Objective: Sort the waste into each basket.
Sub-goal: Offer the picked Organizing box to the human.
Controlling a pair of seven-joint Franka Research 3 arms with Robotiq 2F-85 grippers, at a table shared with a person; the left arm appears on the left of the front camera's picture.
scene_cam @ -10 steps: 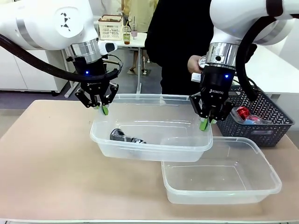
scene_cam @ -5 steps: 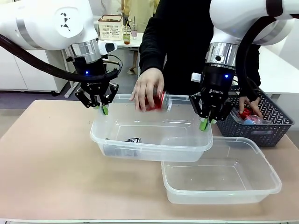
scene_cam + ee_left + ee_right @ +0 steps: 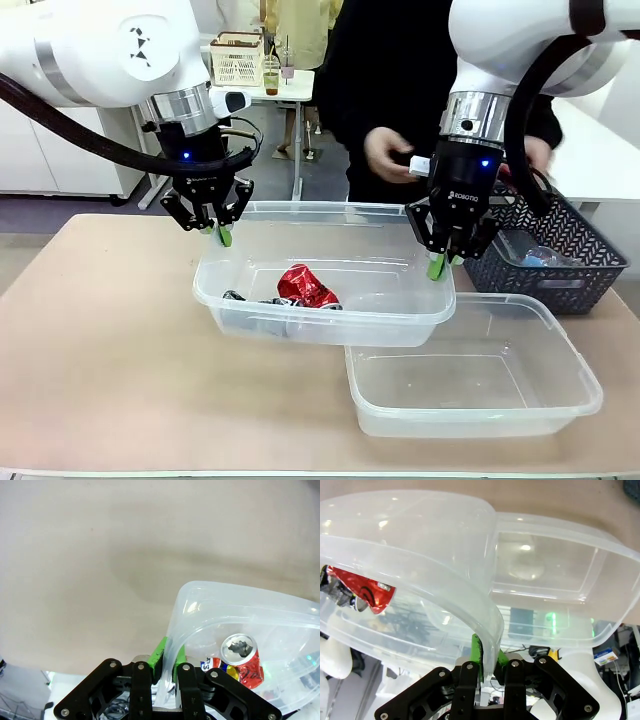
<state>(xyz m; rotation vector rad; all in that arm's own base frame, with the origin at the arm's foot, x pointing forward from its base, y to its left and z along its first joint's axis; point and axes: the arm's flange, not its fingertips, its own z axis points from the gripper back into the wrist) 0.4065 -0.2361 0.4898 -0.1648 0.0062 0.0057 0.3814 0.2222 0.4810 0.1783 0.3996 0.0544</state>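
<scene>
- The left gripper [image 3: 222, 235] is clenched on the rim of the held tub [image 3: 380, 330] at its far left corner. The left wrist view shows the green pads pinching the clear rim.
- The right gripper [image 3: 437, 262] is clamped on the same tub's right-hand rim, the plastic edge squeezed between its pads.
- A crushed red can [image 3: 306, 287] lies inside the held tub near the middle of its floor.
- A dark can [image 3: 252, 299] lies in the held tub just left of the red can.
- The second tub [image 3: 470, 420] sits on the table [image 3: 110, 350], its far left corner tucked under the held tub's near right corner.
- A dark grey lattice basket [image 3: 580, 275] stands right of the held tub, with clear plastic waste [image 3: 528, 252] in it.
- The person's hand [image 3: 385, 155] hovers beyond the held tub's far rim.
</scene>
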